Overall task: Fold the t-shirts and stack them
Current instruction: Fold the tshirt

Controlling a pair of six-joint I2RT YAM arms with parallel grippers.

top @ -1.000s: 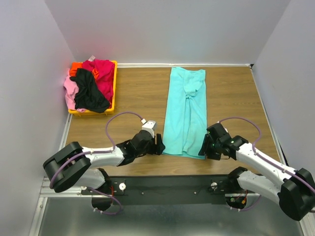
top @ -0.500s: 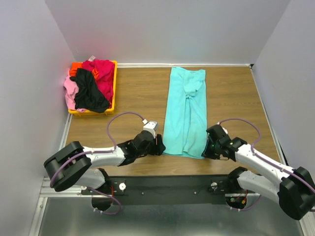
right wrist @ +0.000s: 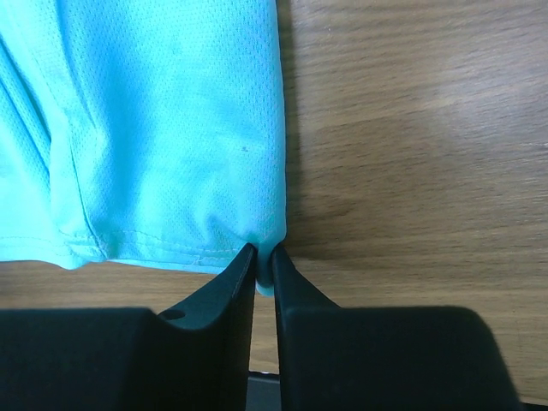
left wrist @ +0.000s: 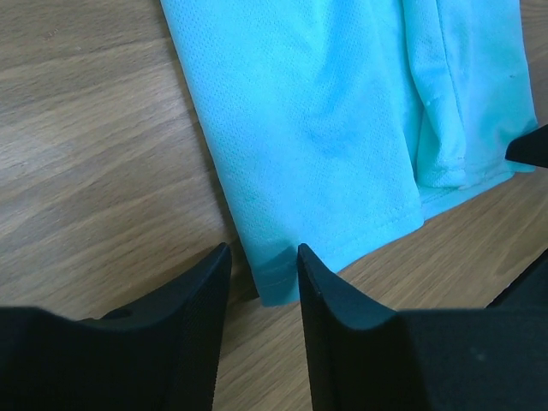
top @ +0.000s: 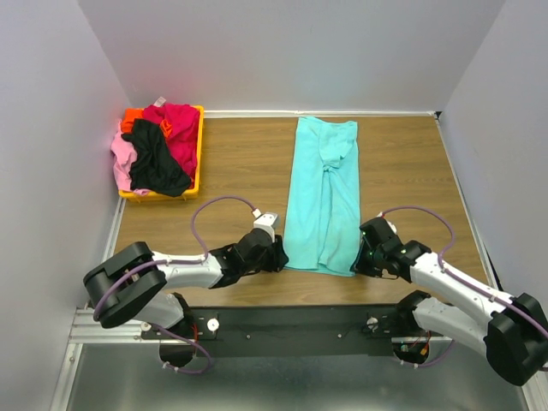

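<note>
The turquoise t-shirt (top: 324,193) lies folded into a long strip down the middle of the table. My left gripper (top: 279,255) is open at its near left corner, and the hem corner (left wrist: 272,278) sits between the two fingers. My right gripper (top: 359,259) is shut on the near right corner (right wrist: 265,257) of the turquoise t-shirt, with the cloth pinched between the fingertips. The magenta-red (top: 177,128), black (top: 154,158), pink (top: 122,156) and orange (top: 131,118) t-shirts lie piled in the bin at the far left.
A yellow-orange plastic bin (top: 199,152) holds the pile at the far left corner. White walls close the table at the back and both sides. Bare wood (top: 235,163) lies between the bin and the strip, and more bare wood (top: 402,171) lies to the right of the strip.
My left gripper has moved right until the shirt's near left corner sits between its fingers. My right gripper has edged left onto the near right corner and shut on it.
</note>
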